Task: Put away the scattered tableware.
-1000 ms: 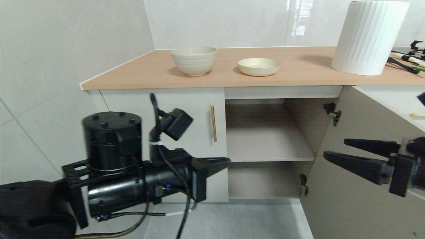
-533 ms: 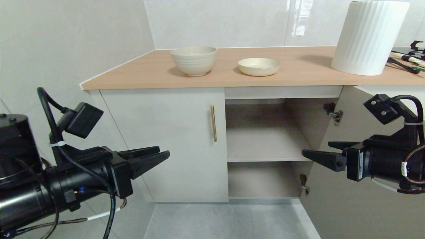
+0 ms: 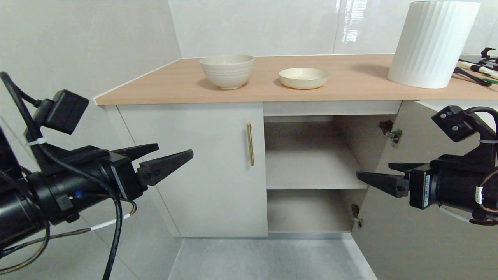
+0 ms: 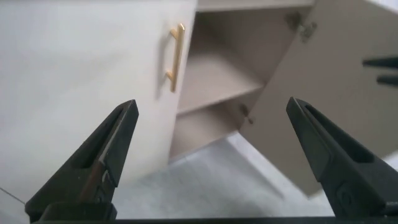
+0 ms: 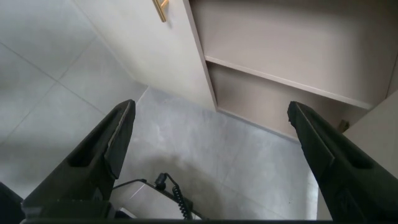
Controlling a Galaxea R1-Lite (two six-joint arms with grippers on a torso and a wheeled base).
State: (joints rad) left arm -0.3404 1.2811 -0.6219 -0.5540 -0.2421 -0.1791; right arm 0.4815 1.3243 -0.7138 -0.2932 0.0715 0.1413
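Observation:
A ribbed cream bowl [image 3: 227,71] and a shallow cream dish [image 3: 303,77] stand side by side on the wooden countertop [image 3: 175,87]. Below them, the cabinet's right half stands open, showing a bare shelf [image 3: 311,171]. My left gripper [image 3: 175,149] hangs open in front of the shut left door, well below the bowl, holding nothing. My right gripper [image 3: 373,171] is open and empty beside the swung-out door, pointing toward the cabinet opening. The left wrist view looks between the open left gripper [image 4: 211,106] at the cabinet. The right gripper [image 5: 211,106] frames the floor and lower shelf.
A tall white ribbed container [image 3: 432,42] stands on the counter's right end, with dark utensils [image 3: 474,72] behind it. The open cabinet door [image 3: 408,233] juts out at right. The left door has a gold handle [image 3: 249,144]. Grey tiled floor lies below.
My left arm has swung out to the left and risen, and its gripper has opened wider. My right arm has turned slightly and moved a little to the left, toward the cabinet opening.

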